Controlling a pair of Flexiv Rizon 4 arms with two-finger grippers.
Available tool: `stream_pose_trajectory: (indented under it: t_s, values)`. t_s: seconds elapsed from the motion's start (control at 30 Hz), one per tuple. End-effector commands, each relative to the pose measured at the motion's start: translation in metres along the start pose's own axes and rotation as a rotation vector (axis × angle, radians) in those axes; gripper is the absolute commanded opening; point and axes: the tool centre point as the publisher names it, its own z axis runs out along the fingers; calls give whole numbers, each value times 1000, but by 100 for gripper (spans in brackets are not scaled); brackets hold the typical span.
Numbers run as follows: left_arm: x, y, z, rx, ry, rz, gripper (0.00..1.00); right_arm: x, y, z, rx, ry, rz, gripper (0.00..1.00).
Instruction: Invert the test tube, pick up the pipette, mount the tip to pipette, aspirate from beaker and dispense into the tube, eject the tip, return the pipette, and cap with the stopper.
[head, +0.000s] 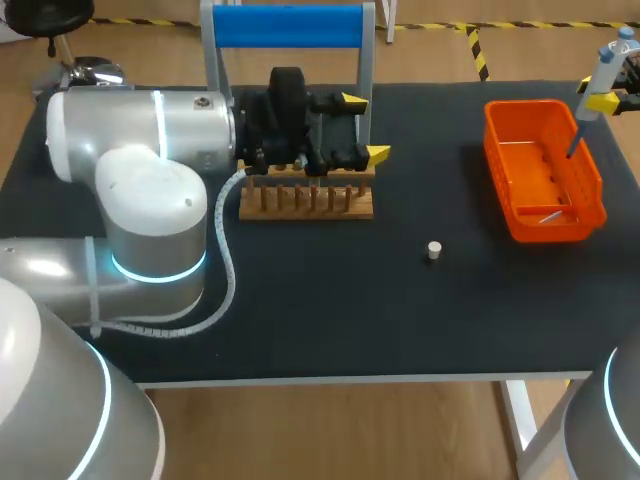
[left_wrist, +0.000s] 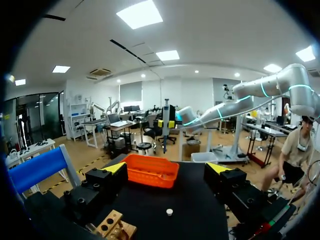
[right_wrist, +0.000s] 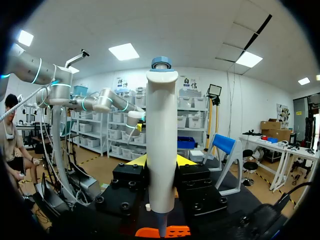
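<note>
Right gripper (right_wrist: 161, 161) clamps pipette (right_wrist: 161, 130) over basket (head: 591, 165), table's (head: 330, 310) far right corner. A tip (head: 551, 215) lies inside, so ejection judged done. Left gripper (head: 364, 128) wide. Pipette return and stopper (head: 434, 250) pending.

Lab: pipette (right_wrist: 161, 145), wooden tube rack (head: 306, 200) (black table (head: 400, 310)).

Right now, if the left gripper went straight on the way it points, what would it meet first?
Most likely the orange basket, straight ahead of the open left gripper. The small white stopper is nearer but lies lower, probably under that line; depth is hard to judge.
</note>
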Motion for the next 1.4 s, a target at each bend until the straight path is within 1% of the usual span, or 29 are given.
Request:
stream_pose_trajectory:
  t_s: [0.03, 0.1, 0.2, 0.6, 0.77, 0.97, 1.03, 1.13, 1.4]
  values:
    - [5, 7, -9, 123, -9, 2, 100, 0, 1, 0, 4, 0, 0, 0]
    - [6, 9, -10, 141, -10, 2, 100, 0, 1, 0, 4, 0, 0, 0]
    - [8, 11, -12, 142, -9, 3, 100, 0, 1, 0, 4, 0, 0, 0]
    - [6, 9, -11, 163, -3, 17, 100, 0, 1, 0, 4, 0, 0, 0]
    - [5, 8, -10, 146, -9, -2, 100, 0, 1, 0, 4, 0, 0, 0]
    - [5, 1, -7, 137, 2, 14, 100, 0, 1, 0, 4, 0, 0, 0]
    - [5, 1, -8, 127, 1, 16, 100, 0, 1, 0, 4, 0, 0, 0]
    - [5, 0, -8, 88, -15, -1, 100, 0, 1, 0, 4, 0, 0, 0]
    - [5, 0, -8, 88, -15, -1, 100, 0, 1, 0, 4, 0, 0, 0]
